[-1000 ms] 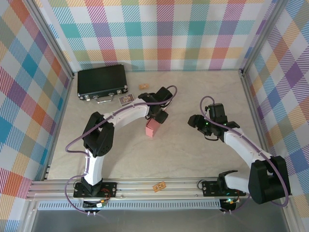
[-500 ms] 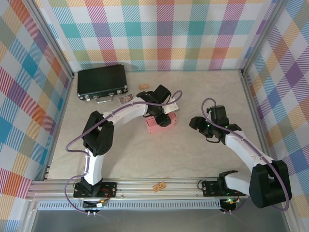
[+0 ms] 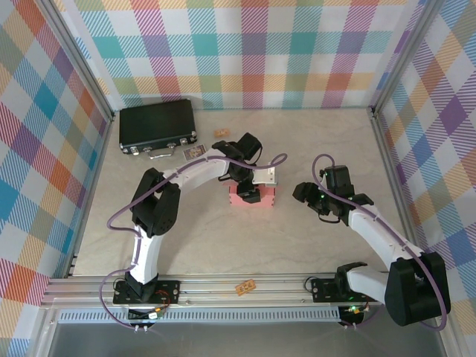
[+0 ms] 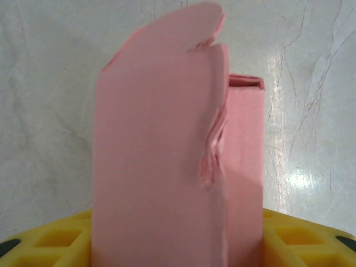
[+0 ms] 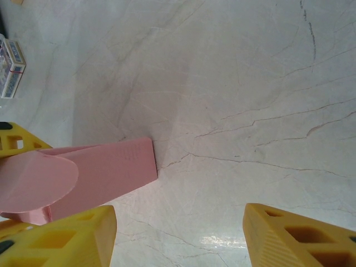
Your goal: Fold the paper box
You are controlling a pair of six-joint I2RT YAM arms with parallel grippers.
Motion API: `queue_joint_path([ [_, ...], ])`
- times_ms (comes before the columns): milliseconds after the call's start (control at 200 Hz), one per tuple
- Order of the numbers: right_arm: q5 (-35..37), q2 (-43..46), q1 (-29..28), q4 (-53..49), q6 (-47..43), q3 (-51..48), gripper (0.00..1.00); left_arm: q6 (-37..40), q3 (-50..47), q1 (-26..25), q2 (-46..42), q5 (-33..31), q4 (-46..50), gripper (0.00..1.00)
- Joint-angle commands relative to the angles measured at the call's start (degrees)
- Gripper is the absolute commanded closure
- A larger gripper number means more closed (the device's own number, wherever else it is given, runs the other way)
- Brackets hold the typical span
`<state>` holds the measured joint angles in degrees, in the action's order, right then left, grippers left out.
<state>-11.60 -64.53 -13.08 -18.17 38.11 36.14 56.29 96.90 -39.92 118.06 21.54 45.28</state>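
Big marble desk [image 3: 223, 238], black case [image 3: 157, 126] parked in its far-left corner. The paper box [image 3: 268, 196] sits around mid-desk with the left tool [image 3: 249, 192] clamped on it. The right tool [image 5: 178, 214] is near it, fingers spread over bare desk.

Lower centre and upper right of the surface [image 3: 245, 245] lie bare; a black case [image 3: 158, 128] blocks the upper left, the paper box [image 3: 266, 198] the centre.

No text is legible; print on the small packet [image 5: 11, 68] is too blurred.
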Motion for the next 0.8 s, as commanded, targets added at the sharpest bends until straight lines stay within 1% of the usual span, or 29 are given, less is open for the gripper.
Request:
queue_joint_path([
  [0, -0.7, 0.7, 0.4, -1.0, -0.3, -0.6, 0.38, 3.2, 3.0, 0.7, 0.8, 2.6, 3.3, 0.42],
  [195, -0.6, 0.0, 0.4, -1.2, -0.9, 0.4, 0.38, 1.5, 5.9, 0.7, 1.2, 2.4, 4.8, 0.39],
  [225, -0.7, -0.2, 0.4, -1.2, -1.0, 0.6, 0.38, 1.5, 6.2, 0.7, 1.3, 2.3, 5.1, 0.36],
  [325, -0.8, -0.9, 0.4, -1.3, -1.3, 1.2, 0.38, 1.5, 6.5, 0.7, 1.0, 2.4, 6.0, 0.36],
  [355, -0.9, -1.0, 0.5, -1.2, -1.4, 1.2, 0.38, 1.7, 6.5, 0.7, 0.9, 2.5, 6.4, 0.32],
  [450, -0.9, -1.3, 0.5, -1.0, -1.4, 1.4, 0.38, 1.8, 6.3, 0.7, 0.4, 2.6, 6.7, 0.31],
  [470, -1.0, -1.4, 0.5, -1.0, -1.4, 1.4, 0.38, 1.8, 6.4, 0.8, 0.3, 2.5, 6.8, 0.28],
  [515, -1.1, -1.5, 0.5, -0.9, -1.4, 1.4, 0.37, 1.9, 6.3, 0.7, 0.1, 2.6, 7.1, 0.28],
  [540, -1.1, -1.6, 0.5, -0.9, -1.5, 1.4, 0.37, 1.9, 6.4, 0.7, 0.1, 2.6, 7.2, 0.24],
  [625, -1.3, -1.7, 0.6, -0.7, -1.5, 1.5, 0.37, 1.8, 6.5, 0.7, -0.4, 2.5, 7.2, 0.22],
  [795, -2.0, -2.3, 0.6, -0.6, -1.8, 1.8, 0.37, 1.8, 6.8, 0.7, -0.5, 1.3, 7.6, 0.22],
])
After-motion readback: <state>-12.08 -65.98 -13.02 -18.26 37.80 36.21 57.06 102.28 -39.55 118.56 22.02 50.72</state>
